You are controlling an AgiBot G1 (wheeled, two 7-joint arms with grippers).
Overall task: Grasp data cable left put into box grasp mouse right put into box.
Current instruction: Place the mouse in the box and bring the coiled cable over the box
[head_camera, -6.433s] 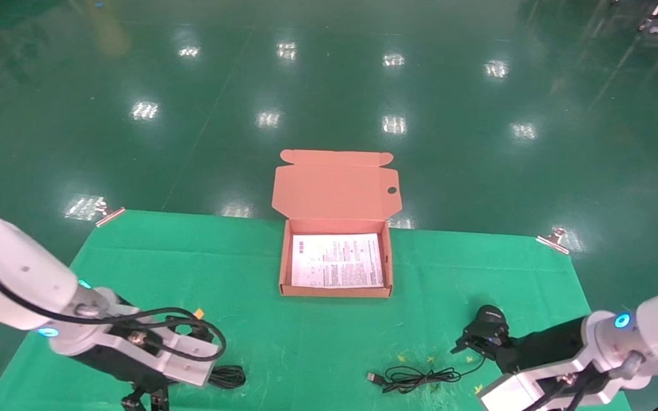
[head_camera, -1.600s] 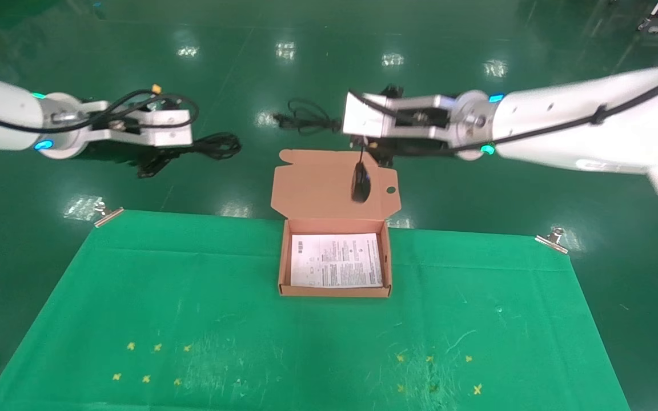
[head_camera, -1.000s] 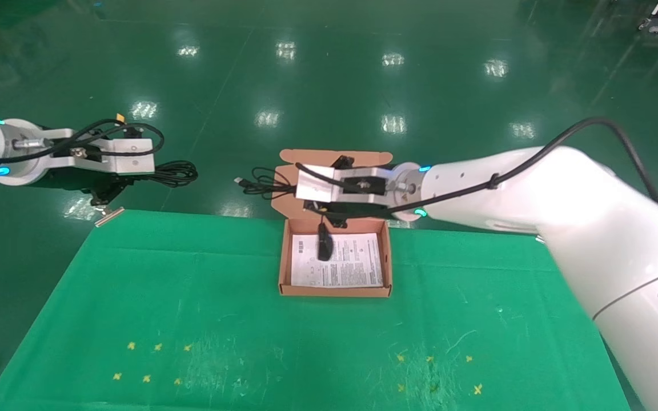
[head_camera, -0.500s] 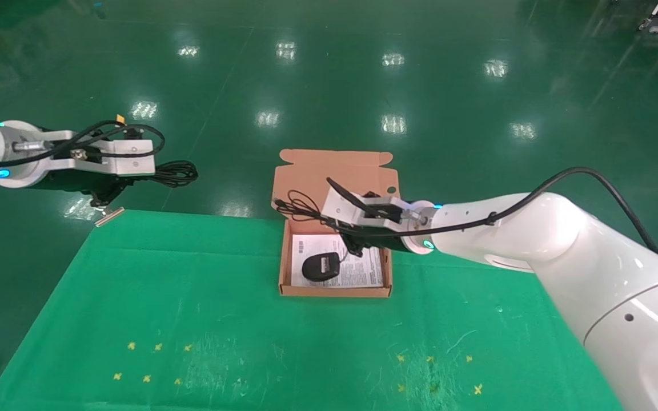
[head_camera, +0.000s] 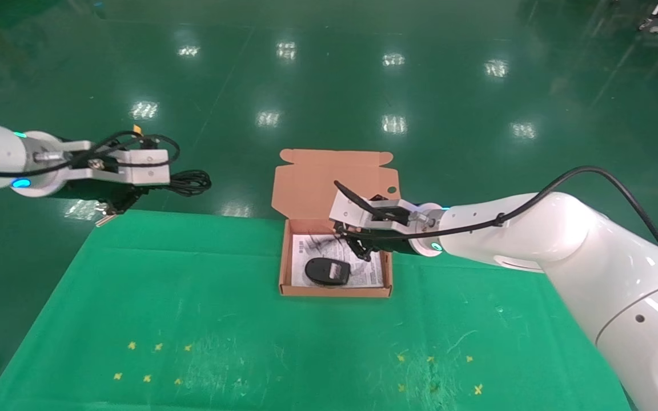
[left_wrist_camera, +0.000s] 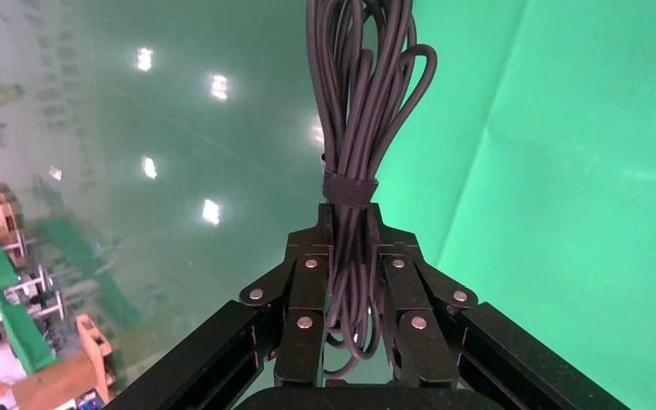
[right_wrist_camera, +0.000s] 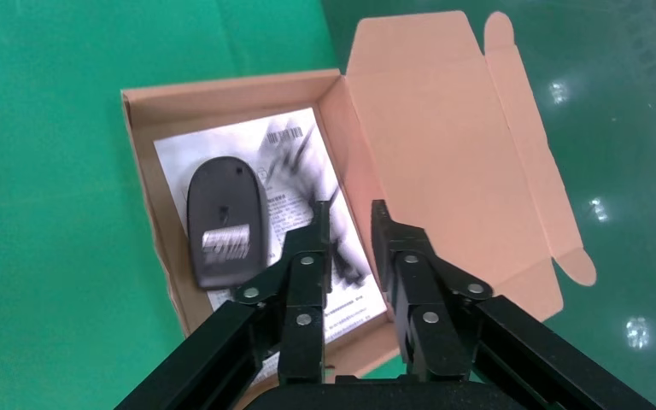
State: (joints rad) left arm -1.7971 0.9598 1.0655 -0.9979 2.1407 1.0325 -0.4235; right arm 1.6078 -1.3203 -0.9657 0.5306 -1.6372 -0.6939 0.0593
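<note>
Now the mouse [head_camera: 327, 270] lies underside up on the white sheet [head_camera: 370, 275] inside the box [head_camera: 334, 292], toward its left half, with its thin cord [right_wrist_camera: 286, 154] seen only as a blurred dark tangle over the sheet. The right gripper [head_camera: 357, 249] is held well above the box's right part, its arm reaching in from the right, and its fingers [right_wrist_camera: 397, 235] are parted with nothing between them. The release looks done; a straight lift is advised, so that no loop of cord is caught and dragged over the wall. Whether the USB plug is inside cannot be told.

The left gripper [head_camera: 116, 201] is held high beyond the far left corner of the green table [head_camera: 192, 319], well apart from the box, arm stretched level. Its fingers [left_wrist_camera: 306, 299] are pinched on the cable [left_wrist_camera: 354, 128] just behind the strap [left_wrist_camera: 348, 188], the bundle sticking out forward. For the next step the bundle would best be carried over the bare right half of the sheet, lowered close to it, and only then let go, since a stiff coil dropped from height may roll out or land on the mouse.
</note>
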